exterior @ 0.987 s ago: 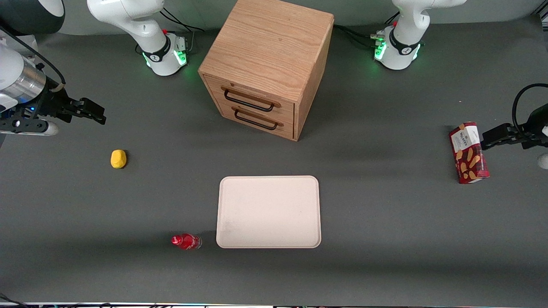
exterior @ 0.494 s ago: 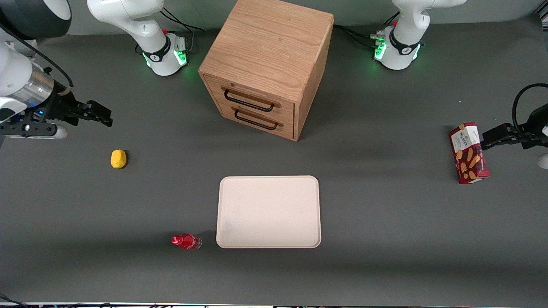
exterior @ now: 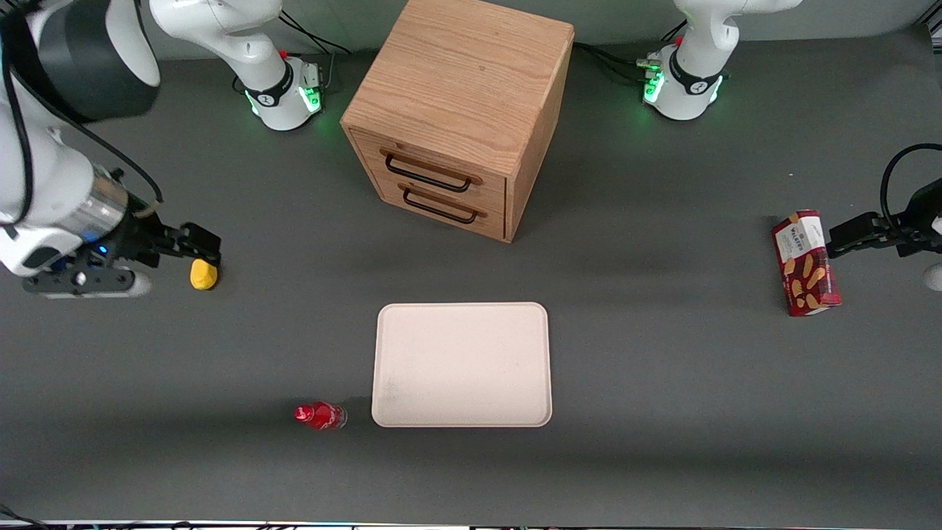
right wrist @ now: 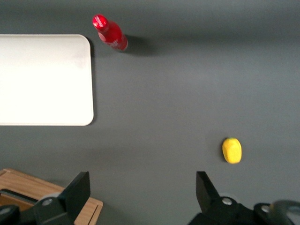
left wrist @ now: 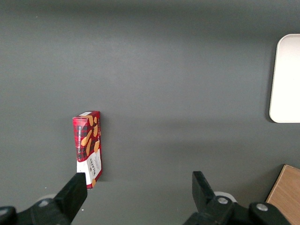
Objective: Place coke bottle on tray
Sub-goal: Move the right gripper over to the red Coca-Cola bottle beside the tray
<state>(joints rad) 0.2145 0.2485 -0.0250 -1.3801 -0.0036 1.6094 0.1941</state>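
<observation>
Dark grey tabletop carried everything. At its middle lay the tray, flat and bare, with the wooden drawer cabinet farther from the front camera, its two handled drawers facing the tray. The coke bottle stood on the tabletop just beside the tray's near corner, on the side toward the working arm's end, apart from the rim by a narrow gap. It appeared upright, though the steep view made that hard to confirm.

The claw hung at the working arm's end of the tabletop, farther from the front camera than the bottle and well apart from it. Its two fingers were spread wide with nothing between them. A yellow lump lay well below the fingertips. A red biscuit box rested toward the parked arm's end.
</observation>
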